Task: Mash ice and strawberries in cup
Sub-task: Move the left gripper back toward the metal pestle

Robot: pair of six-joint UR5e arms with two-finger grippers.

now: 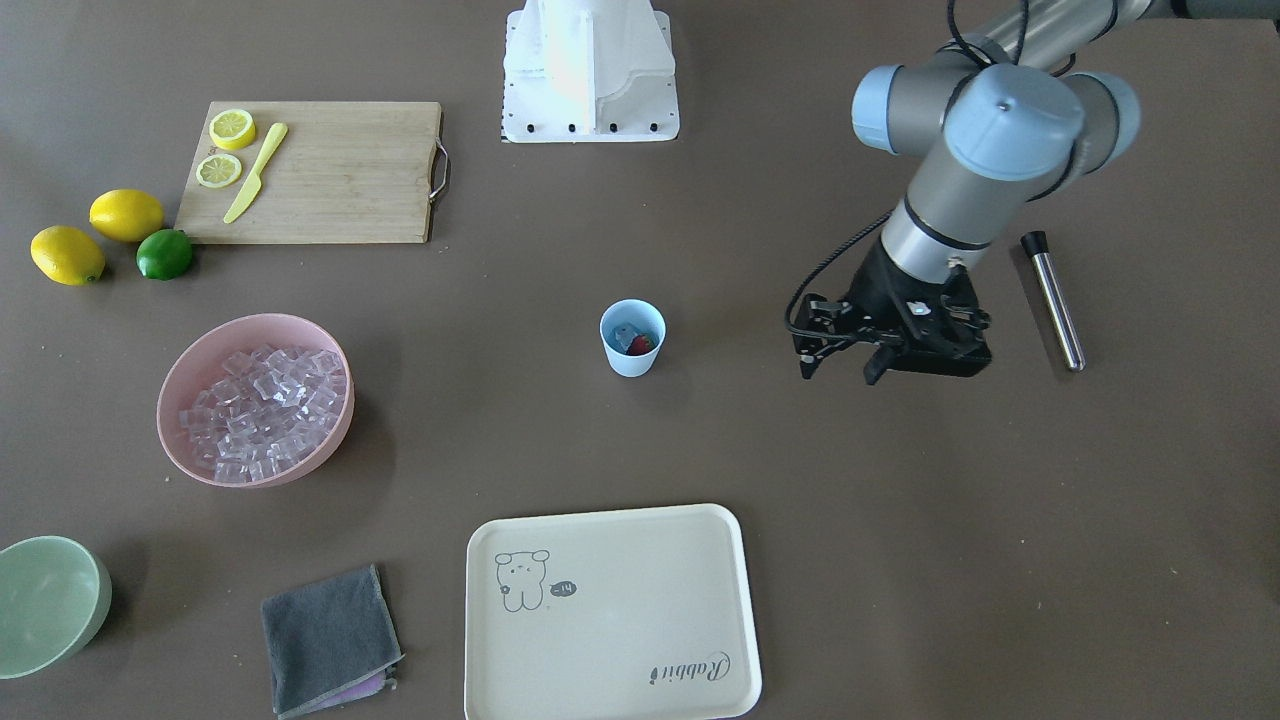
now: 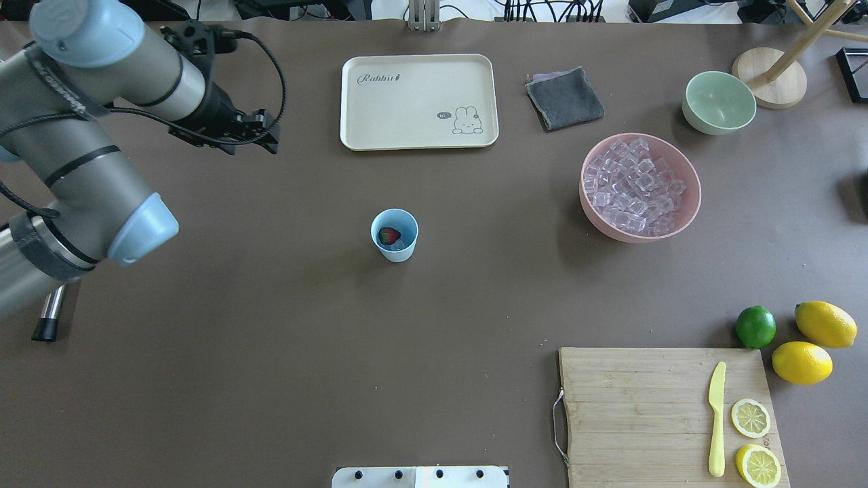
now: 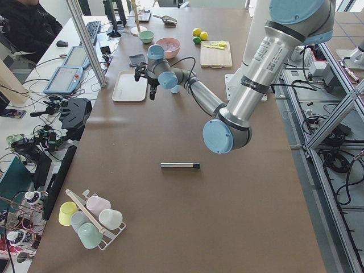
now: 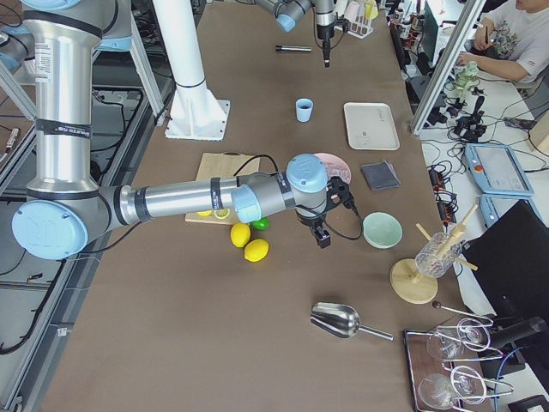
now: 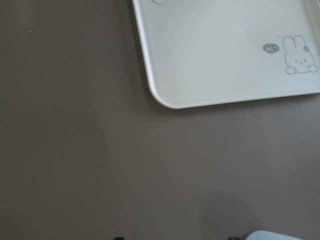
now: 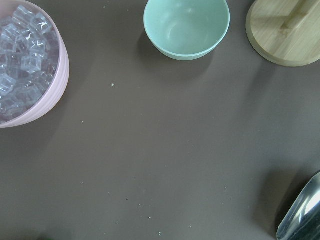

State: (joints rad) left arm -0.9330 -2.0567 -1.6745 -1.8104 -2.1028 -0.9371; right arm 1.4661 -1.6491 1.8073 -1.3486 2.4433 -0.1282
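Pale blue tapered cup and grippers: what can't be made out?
- Small pale blue tapered cup: ice beside the red strawberry too small to count, any view.
- Right gripper: plain in exterior right view; jaws open.
- Steel rod with black tip: overhead view, left arm covers one end.

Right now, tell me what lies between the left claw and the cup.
Nothing: in the front-facing view, only bare table separates the left claw from the cup.
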